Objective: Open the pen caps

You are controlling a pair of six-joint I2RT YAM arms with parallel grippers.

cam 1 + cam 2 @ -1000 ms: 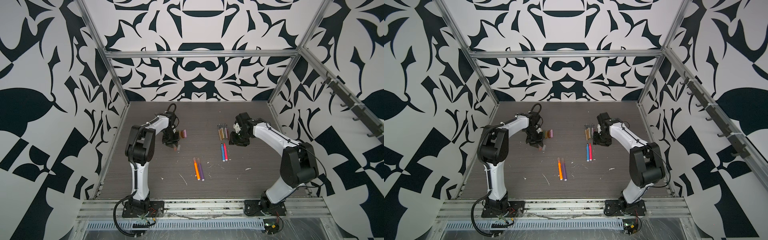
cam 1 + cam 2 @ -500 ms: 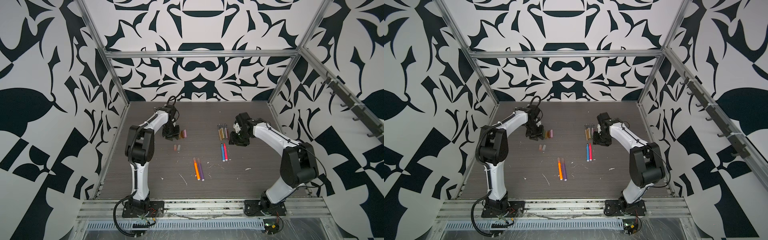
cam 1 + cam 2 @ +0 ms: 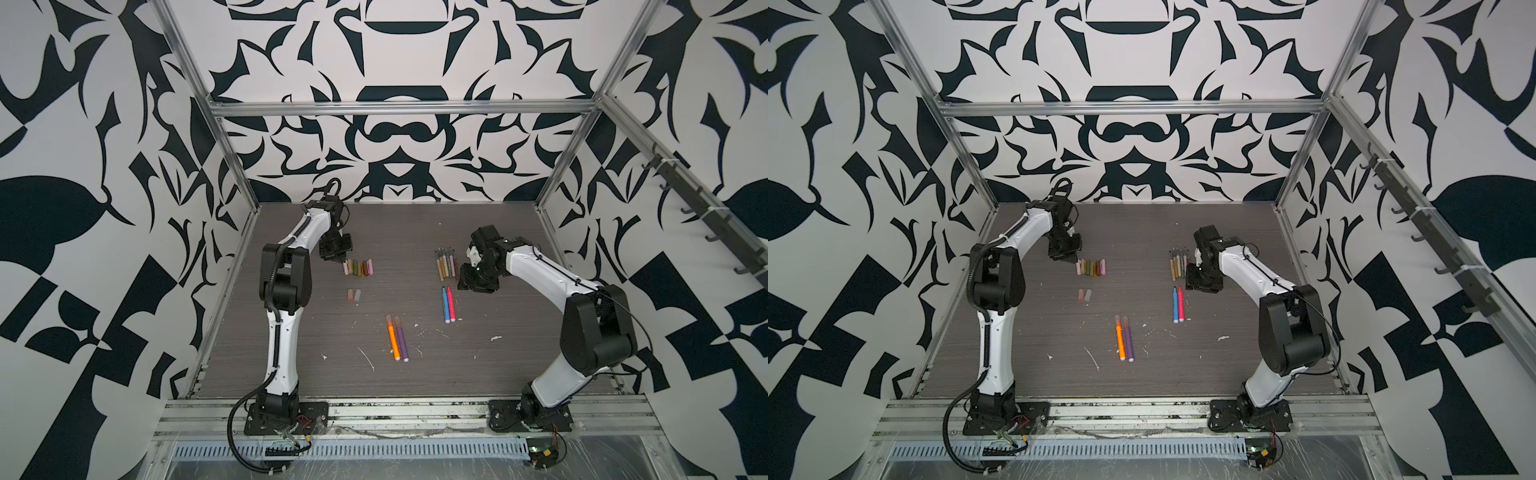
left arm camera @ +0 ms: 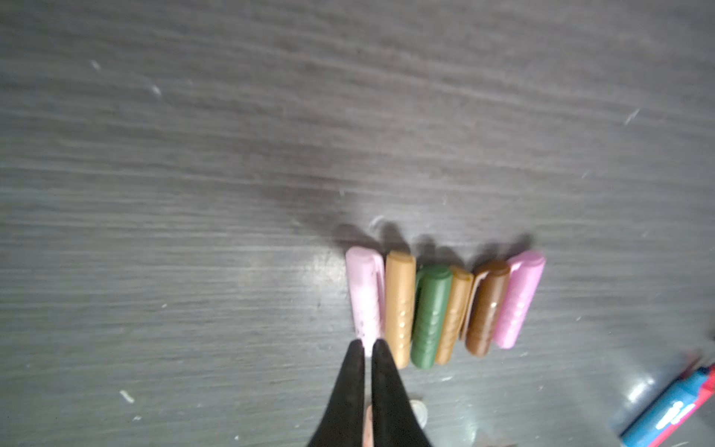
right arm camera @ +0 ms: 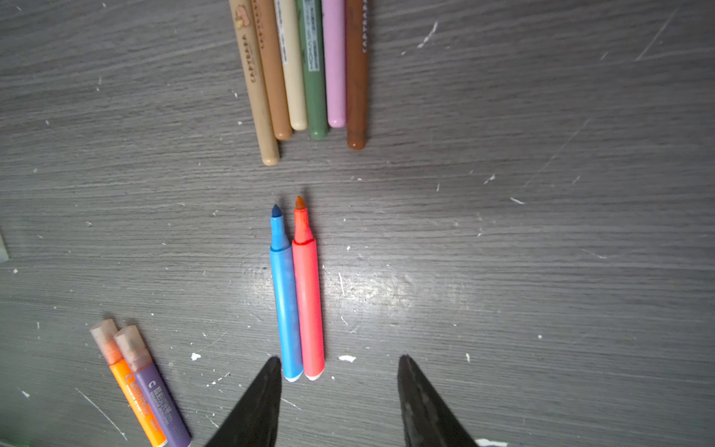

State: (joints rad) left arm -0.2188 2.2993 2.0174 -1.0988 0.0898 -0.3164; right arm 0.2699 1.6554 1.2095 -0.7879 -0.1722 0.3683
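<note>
A row of several loose pen caps [image 3: 358,267] [image 3: 1091,267] [image 4: 433,309], pink, tan, green and brown, lies at the back left. My left gripper [image 3: 340,261] [image 3: 1074,261] [image 4: 367,344] is shut, with its tips at the end of the outermost pink cap [image 4: 363,294] and nothing between them. A peach cap and a greyish clear one lie nearer the front. Uncapped blue [image 5: 286,302] and pink [image 5: 308,302] pens lie under my open right gripper [image 3: 467,287] [image 3: 1198,287] [image 5: 338,360]. The orange and purple pens [image 3: 397,338] [image 5: 143,391] carry translucent caps [image 5: 116,336].
Several thin pens [image 3: 446,264] [image 3: 1178,264] [image 5: 305,69] lie side by side behind the blue and pink ones. White flecks [image 3: 368,359] dot the dark wood table. Patterned walls and an aluminium frame [image 3: 232,166] close in the back and sides.
My left gripper has moved from the two front caps back to the end of the cap row, and its jaws have closed. The right arm has not moved.
</note>
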